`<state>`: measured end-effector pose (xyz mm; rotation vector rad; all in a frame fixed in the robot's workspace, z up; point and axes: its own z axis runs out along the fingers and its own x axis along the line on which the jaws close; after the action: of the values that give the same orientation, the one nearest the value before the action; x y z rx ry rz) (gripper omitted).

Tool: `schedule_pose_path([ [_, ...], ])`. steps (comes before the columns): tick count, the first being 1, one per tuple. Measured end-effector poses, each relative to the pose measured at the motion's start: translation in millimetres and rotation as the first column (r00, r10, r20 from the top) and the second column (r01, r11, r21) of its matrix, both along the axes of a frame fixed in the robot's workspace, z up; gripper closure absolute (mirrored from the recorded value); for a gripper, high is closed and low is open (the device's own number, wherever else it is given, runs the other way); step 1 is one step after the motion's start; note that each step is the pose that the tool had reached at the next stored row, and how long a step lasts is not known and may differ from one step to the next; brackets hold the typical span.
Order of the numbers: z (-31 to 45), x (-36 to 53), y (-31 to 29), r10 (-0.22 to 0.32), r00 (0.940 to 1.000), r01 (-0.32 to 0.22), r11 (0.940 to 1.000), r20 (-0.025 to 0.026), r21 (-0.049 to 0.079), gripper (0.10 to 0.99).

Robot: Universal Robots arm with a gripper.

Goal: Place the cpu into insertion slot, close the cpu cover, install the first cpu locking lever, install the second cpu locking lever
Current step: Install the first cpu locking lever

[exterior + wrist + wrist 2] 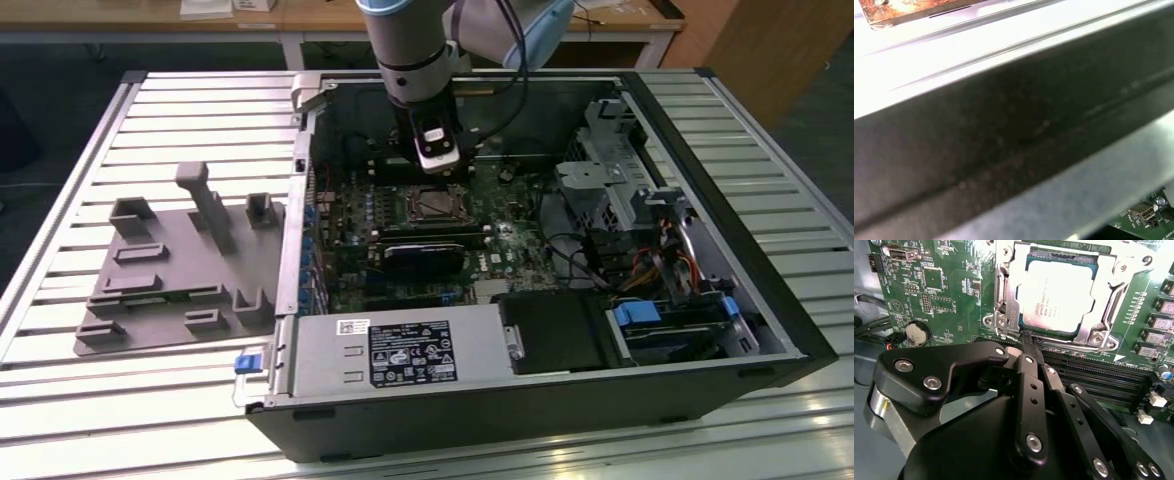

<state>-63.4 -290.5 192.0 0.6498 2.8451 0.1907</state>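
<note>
In the second wrist view the cpu (1056, 292) lies flat in the insertion slot (1074, 344) with its pale metal face up. The silvery cpu cover (1110, 292) lies down around the chip, which shows through its window. My gripper (1025, 337) is shut, its black fingers (1029, 385) meeting in a point at the corner of the socket's rim. Nothing shows between them. In the exterior view the gripper (438, 168) hangs inside the open computer case just behind the socket (437, 205).
Long black memory slots (1094, 375) run beside the socket, and a coin battery (916, 332) sits on the green board. A dark block (420, 255), the power supply (400, 350) and drive cages (627, 190) crowd the case. A grey fixture (174, 260) lies outside. The case wall (1004, 140) is close.
</note>
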Motion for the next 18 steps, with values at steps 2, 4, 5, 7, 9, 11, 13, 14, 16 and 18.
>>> schedule_pose_path([
  [2, 0.0, 0.0, 0.0, 0.0, 1.0, 0.0, 1.0, 0.0, 0.0, 0.984],
  [4, 1.0, 0.0, 0.1, 0.0, 1.0, 0.0, 1.0, 0.0001, 0.0, 0.984],
  [5, 1.9, 0.1, 0.1, 0.0, 1.0, 0.0, 1.0, 0.0002, 0.0, 0.984],
  [7, 4.6, 0.0, 0.1, 0.0, 1.0, 0.0, 1.0, 0.0, 0.0, 0.984],
  [9, 7.8, 0.0, 0.1, 0.0, 1.0, 0.0, 1.0, 0.0, 0.0, 0.984],
  [11, 11.3, 0.0, 0.1, 0.0, 1.0, 0.0, 1.0, 0.0, 0.0, 0.984],
  [13, 15.2, 0.0, 0.1, 0.0, 1.0, 0.0, 1.0, 0.0, 0.0, 0.984],
  [14, 17.5, 0.0, 0.0, 0.0, 1.0, 0.0, 1.0, 0.0, 0.0, 0.984],
  [16, 21.4, 0.0, 0.1, 0.0, 1.0, 0.0, 1.0, 0.0, 0.0, 0.984],
  [18, 26.5, 0.0, 0.1, 0.0, 1.0, 0.0, 1.0, 0.0001, 0.0, 0.984],
])
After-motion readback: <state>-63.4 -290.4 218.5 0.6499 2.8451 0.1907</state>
